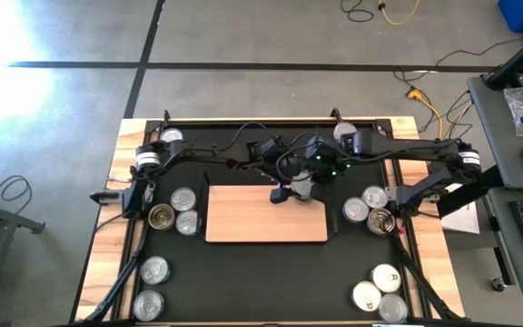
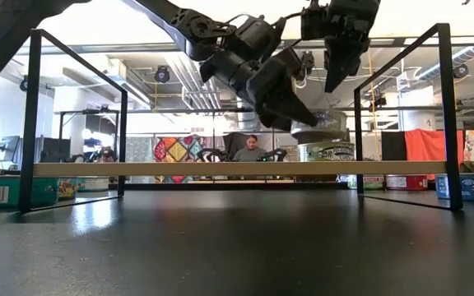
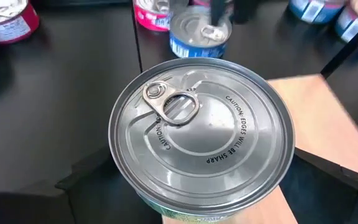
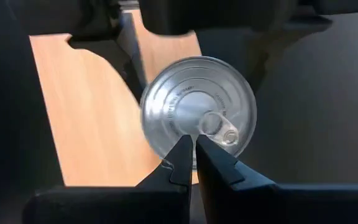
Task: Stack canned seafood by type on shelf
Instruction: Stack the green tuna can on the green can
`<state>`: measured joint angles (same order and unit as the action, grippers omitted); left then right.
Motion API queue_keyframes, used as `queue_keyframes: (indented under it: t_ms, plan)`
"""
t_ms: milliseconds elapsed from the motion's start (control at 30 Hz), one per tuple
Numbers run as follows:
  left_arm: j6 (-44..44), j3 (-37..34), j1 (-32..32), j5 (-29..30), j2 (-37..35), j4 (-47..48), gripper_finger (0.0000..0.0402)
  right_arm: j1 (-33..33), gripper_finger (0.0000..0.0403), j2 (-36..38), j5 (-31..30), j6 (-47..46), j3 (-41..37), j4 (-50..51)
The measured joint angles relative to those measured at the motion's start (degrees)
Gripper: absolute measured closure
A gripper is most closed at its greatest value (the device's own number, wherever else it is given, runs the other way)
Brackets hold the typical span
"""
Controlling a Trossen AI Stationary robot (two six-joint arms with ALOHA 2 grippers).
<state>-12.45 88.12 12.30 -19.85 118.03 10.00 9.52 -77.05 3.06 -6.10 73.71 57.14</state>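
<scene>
Above the shelf's (image 1: 243, 218) far right edge, the left gripper (image 2: 299, 111) clamps a silver-topped can (image 3: 201, 137), jaws spread wide around it. Just over it hangs the right gripper (image 4: 194, 155), fingers pressed together. Releasing now could drop the can off the board's edge, or the crowded grippers might knock it askew.

Black mat (image 1: 271, 272) on the wood table (image 1: 103, 245); a seated person (image 2: 252, 150) behind

The silver can lid (image 3: 201, 134) reads "CAUTION: EDGES WILL BE SHARP"; a second "CAUTION" sits beside its pull tab.
</scene>
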Motion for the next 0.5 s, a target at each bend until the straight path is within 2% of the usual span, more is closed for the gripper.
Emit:
queue_keyframes:
  t_ms: [133, 500]
  plan:
    - [2.0, 0.0, -0.4, 0.1, -0.4, 0.0, 0.0046, 0.3, 0.0390, 2.1, -0.6, 1.2, 0.0, 0.2]
    - [8.8, 1.9, -1.3, 6.1, -1.7, 1.5, 0.0046, 0.4, 0.0390, 3.1, -2.2, 5.7, -0.1, -0.1]
